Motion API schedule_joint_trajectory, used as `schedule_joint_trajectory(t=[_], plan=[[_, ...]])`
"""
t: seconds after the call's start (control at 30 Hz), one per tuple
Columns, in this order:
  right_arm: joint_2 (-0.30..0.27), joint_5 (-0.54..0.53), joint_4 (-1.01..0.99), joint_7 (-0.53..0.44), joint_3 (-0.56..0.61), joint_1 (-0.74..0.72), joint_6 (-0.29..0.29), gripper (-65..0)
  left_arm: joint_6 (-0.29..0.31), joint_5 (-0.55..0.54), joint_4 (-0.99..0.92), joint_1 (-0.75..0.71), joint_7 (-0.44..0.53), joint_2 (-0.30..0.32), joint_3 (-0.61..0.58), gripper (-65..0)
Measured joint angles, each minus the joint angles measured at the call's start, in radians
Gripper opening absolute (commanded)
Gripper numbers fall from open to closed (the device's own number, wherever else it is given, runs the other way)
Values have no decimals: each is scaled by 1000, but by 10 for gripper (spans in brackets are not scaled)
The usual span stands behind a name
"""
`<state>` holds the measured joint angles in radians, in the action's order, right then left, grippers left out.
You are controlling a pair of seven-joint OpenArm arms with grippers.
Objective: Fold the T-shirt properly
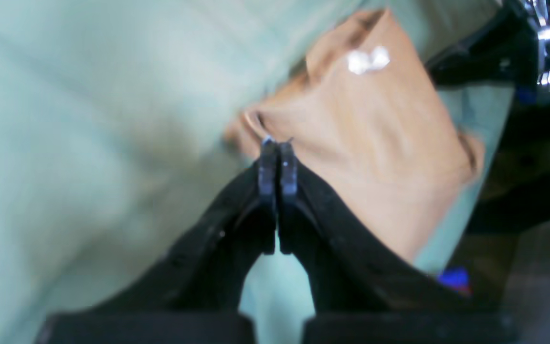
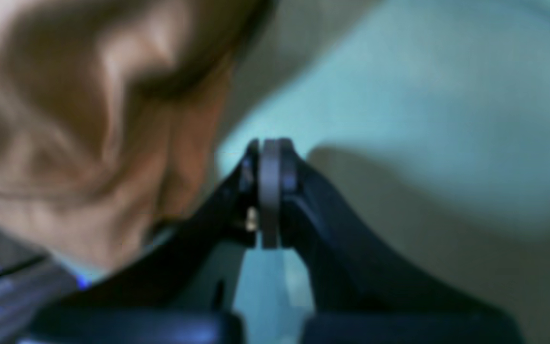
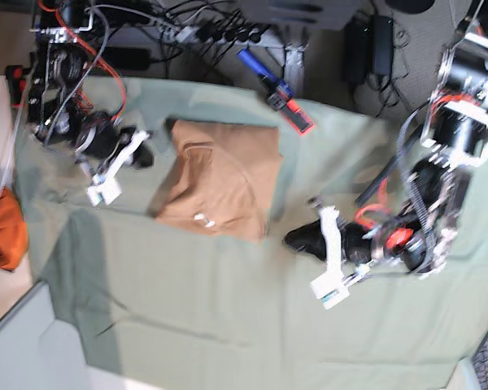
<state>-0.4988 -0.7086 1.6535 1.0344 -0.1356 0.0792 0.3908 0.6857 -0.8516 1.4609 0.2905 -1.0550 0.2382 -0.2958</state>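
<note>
**Two closed grippers flank a part-folded T-shirt**

Left wrist view: left gripper [image 1: 277,145] is clenched empty, just beside the tan T-shirt [image 1: 375,157].

Right wrist view: right gripper [image 2: 269,148] is clenched empty; the shirt bunches left.

Base view: shirt lies compactly folded, far-centre on the green cloth [image 3: 228,309]. Folding looks nearly done; next probably calls for drawing both closed grippers back, leaving the shirt as it lies.
</note>
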Motion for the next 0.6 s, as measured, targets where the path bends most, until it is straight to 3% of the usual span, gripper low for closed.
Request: schedule_joint_trajectory(t=[0.13, 0.4, 0.6], plan=[[-29, -85, 27, 23, 0, 68, 6, -650, 1, -32, 125, -111, -6, 76, -1, -650], [-47, -87, 77, 34, -5, 179, 10, -650, 1, -37, 325, -307, -14, 226, 3, -650], [-55, -83, 168, 44, -74, 336, 13, -650, 4, -51, 465, -506, -38, 330, 139, -650]])
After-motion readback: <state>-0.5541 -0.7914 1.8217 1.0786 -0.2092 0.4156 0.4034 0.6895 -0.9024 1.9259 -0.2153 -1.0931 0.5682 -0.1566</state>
